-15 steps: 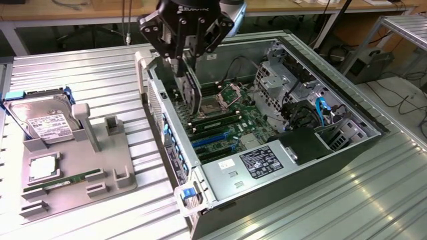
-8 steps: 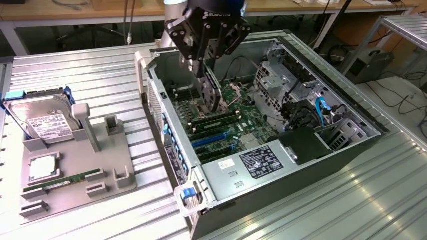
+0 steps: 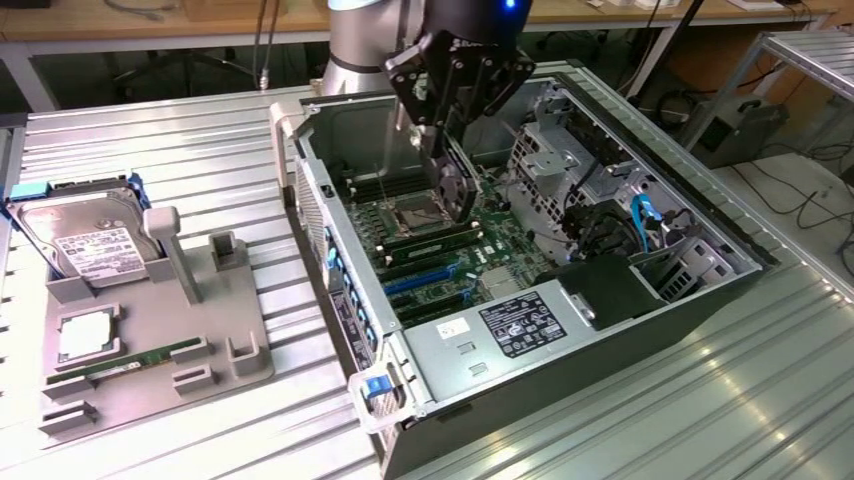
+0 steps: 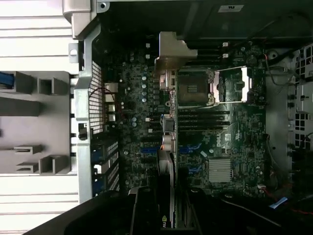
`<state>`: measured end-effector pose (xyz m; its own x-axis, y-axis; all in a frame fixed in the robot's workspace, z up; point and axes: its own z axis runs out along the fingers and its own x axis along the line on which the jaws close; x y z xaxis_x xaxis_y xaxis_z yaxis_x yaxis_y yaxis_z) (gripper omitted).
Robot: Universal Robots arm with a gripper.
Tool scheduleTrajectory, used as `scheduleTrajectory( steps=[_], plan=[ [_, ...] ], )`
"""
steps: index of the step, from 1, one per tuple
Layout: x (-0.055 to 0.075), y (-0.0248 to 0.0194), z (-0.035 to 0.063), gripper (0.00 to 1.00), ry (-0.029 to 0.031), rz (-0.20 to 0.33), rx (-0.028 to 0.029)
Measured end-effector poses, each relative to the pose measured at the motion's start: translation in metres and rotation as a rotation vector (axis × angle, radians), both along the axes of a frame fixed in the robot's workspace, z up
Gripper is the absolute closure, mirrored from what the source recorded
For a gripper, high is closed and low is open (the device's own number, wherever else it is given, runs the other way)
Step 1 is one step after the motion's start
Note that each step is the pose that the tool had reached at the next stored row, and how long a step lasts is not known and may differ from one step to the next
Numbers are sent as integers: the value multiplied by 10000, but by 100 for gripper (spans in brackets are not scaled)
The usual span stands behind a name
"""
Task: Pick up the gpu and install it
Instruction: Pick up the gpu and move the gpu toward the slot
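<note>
Dark gpu (image 3: 458, 200): hangs upright over the motherboard (image 3: 514, 242), inside the open case (image 3: 447, 355).
Gripper (image 3: 445, 150): clamped on the gpu's upper edge.

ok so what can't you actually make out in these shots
Whether the gpu, held by the end effector, touches a motherboard slot: card hides its lower edge in the exterior view; wrist view sees it edge-on.
Text on the hard drive label: too small, exterior view.
The arm above the end effector: cut off by the exterior view's top edge.
</note>
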<state>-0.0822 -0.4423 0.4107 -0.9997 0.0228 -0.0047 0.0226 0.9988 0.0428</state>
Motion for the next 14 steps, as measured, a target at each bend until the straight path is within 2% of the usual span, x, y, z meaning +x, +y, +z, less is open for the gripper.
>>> scheduleTrajectory(
  steps=[6,10,14],
  plan=[
    [308,67,-124,74,-1,5,-78],
    [473,99,-196,74,-1,31,-103],
    [513,104,-217,74,1,35,-119]
  ],
)
